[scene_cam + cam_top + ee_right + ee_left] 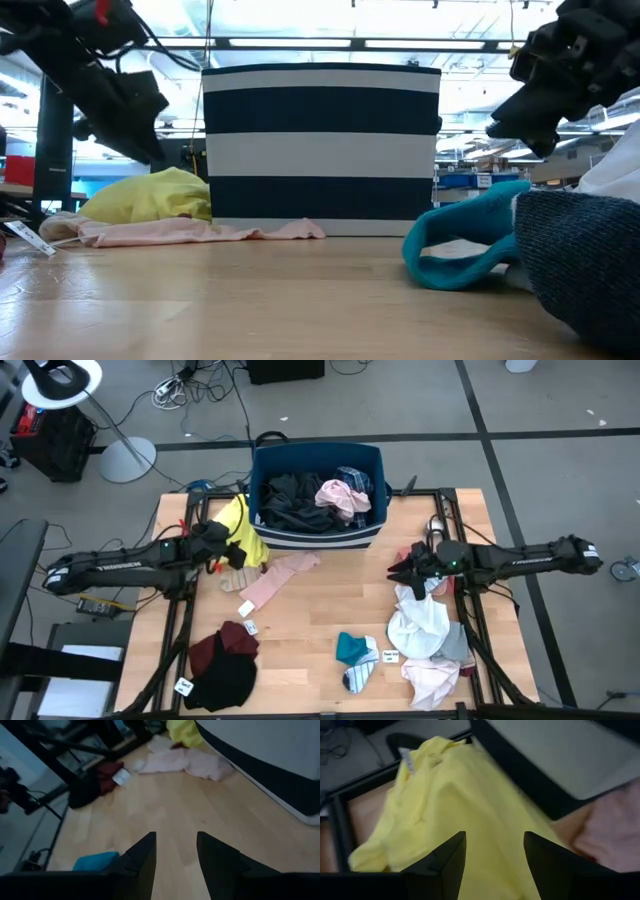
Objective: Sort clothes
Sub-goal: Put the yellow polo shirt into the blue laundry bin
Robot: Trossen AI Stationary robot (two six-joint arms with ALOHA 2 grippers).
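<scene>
Nearest the tabletop's (320, 630) front edge lie a maroon and black pile (225, 660), teal and striped socks (356, 658), and a white and pink heap (425, 645). Mid-tabletop, a pink garment (280, 577) lies flat. The right hand (410, 572) hovers above the white heap, fingers parted, holding nothing. The left hand (495, 857) stands open over the yellow garment (450, 805), which lies against the bin's (317, 540) left corner. The bin, farthest, holds dark and pink clothes.
</scene>
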